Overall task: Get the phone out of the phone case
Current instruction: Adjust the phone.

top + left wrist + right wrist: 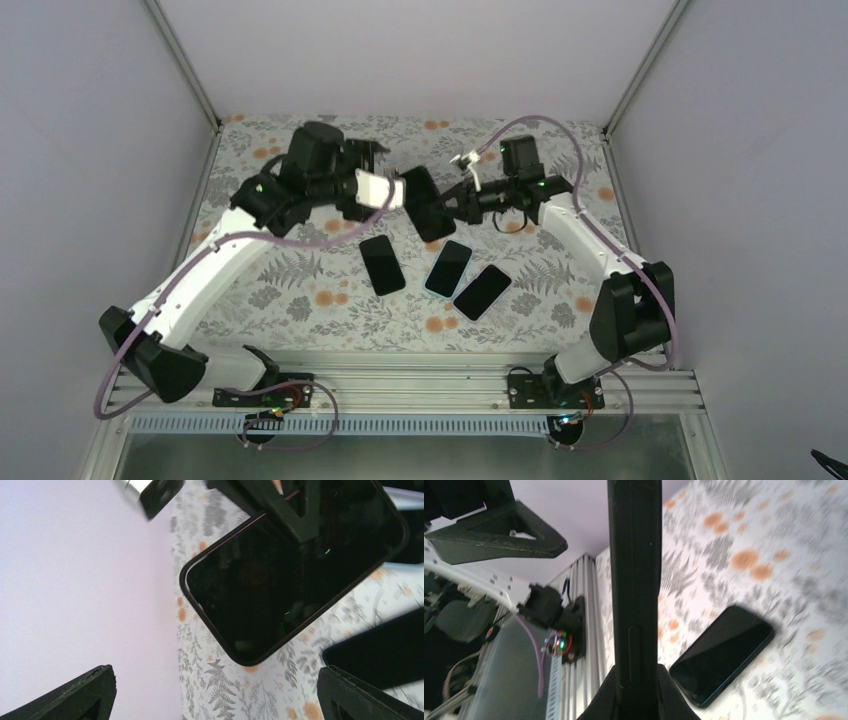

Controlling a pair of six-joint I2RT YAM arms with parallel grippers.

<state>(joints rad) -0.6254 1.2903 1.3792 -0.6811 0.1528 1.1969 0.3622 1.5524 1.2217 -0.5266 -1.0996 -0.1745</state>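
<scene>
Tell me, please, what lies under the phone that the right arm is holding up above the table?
Under the held phone the floral table cover shows, with three loose phones lying nearer the arm bases. The patch directly behind the phone is covered by it.

Pale lilac walls (400, 50) enclose a tabletop cloth (300, 295) printed with grey ferns and orange flowers, metal posts (184, 62) at the corners

Glossy phone (280, 590), matt case (634, 555)
</scene>
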